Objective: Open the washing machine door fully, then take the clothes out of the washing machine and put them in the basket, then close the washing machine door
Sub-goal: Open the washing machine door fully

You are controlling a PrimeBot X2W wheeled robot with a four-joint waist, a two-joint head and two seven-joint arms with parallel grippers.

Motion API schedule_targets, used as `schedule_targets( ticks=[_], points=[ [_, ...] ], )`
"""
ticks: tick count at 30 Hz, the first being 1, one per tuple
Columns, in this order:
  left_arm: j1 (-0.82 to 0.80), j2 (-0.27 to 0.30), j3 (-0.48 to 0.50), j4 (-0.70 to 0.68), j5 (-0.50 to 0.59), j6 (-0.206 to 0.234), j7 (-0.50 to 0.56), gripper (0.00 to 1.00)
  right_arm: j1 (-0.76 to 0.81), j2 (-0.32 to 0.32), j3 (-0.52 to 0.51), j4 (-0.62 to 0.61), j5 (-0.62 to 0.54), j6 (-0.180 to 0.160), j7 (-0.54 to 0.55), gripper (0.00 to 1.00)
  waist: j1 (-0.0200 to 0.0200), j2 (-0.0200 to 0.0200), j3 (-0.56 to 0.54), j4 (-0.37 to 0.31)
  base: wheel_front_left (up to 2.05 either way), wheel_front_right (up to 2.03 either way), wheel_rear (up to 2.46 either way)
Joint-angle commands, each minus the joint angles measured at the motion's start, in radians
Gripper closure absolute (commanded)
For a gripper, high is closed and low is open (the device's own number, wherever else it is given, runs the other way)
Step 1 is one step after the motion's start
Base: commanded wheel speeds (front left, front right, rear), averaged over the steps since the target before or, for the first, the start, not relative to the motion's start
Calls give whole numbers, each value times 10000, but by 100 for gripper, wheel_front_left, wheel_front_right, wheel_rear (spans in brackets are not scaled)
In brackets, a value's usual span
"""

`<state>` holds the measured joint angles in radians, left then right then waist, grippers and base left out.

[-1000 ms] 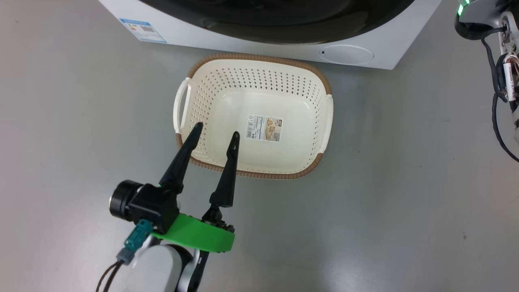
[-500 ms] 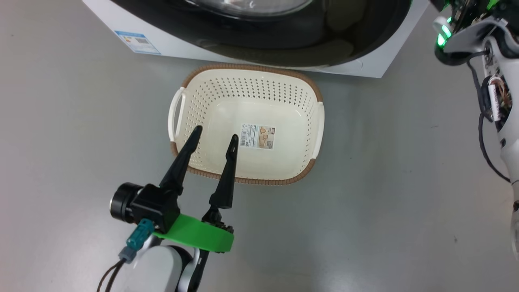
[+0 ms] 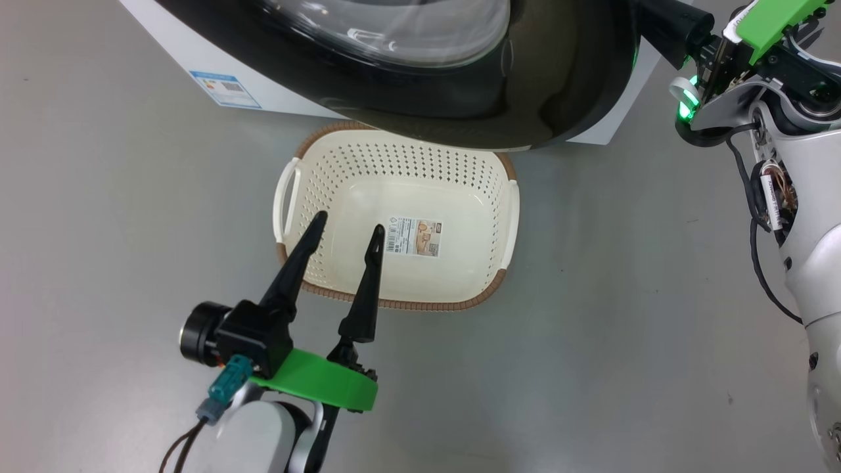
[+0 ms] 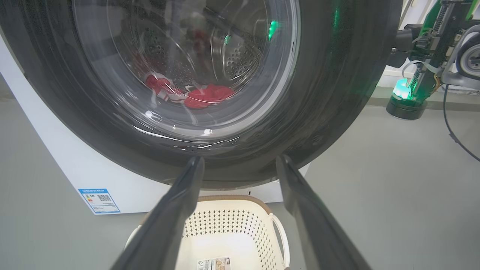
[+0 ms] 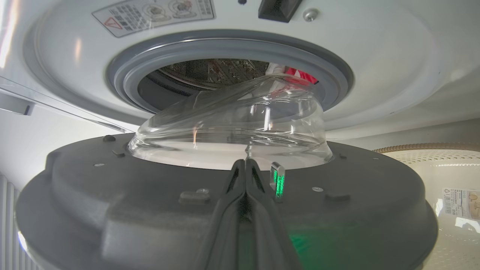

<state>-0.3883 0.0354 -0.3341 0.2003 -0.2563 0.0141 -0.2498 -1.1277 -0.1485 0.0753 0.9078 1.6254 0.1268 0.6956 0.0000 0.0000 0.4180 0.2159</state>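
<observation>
Door [image 5: 112,195] stood partly open, and the right gripper [image 5: 245,165] reached in behind it, between it and the washer [image 4: 86,168]. That gripper's two fingers were pressed flat together with nothing between them. They lay along the door's grey inner face, tips just short of the base of the glass bowl [image 5: 232,123]. Whether they touched that face could not be told. In the head view the right arm [image 3: 788,164] came in at the door's right edge, its dark fingers passing out of sight behind the black rim.

The left gripper [image 3: 349,223] hung in front of the door and lower, its fingers spread wide and holding nothing. Its tips were over the near left part of the basket [image 3: 427,305] and pointed toward the door.

The basket stood on the grey floor [image 3: 624,328] just below the door, whose black rim overhung its far edge. A paper label [image 3: 412,236] lay on its bottom.

The clothes [image 4: 208,95] were behind the door, low in the steel drum [image 5: 202,73]. They showed red and white through the glass in the left wrist view, and as a red scrap past the bowl's edge in the right wrist view. The grey gasket [image 5: 123,78] ringed the drum's mouth behind the door, and the bowl was partly drawn out of it.
</observation>
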Motion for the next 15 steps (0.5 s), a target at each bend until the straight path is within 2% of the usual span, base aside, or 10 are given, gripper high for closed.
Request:
schedule_targets(
  ticks=[1, 5, 15],
  points=[
    [120, 148, 261, -181, -41, 10, -120, 0, 129, 282, 44, -343, 55, 39, 19, 100, 0, 0, -35, 23, 0, 0, 0],
    [135, 148, 251, -157, -76, -1, -120, 0, 222, 305, -58, -405, 77, 39, -89, 100, 0, 0, -93, 52, 0, 0, 0],
    [126, 148, 271, -148, -80, 80, -120, 0, 753, 196, -1052, -1459, 299, 39, -1292, 100, 0, 0, -222, 24, 0, 0, 0]
  ],
)
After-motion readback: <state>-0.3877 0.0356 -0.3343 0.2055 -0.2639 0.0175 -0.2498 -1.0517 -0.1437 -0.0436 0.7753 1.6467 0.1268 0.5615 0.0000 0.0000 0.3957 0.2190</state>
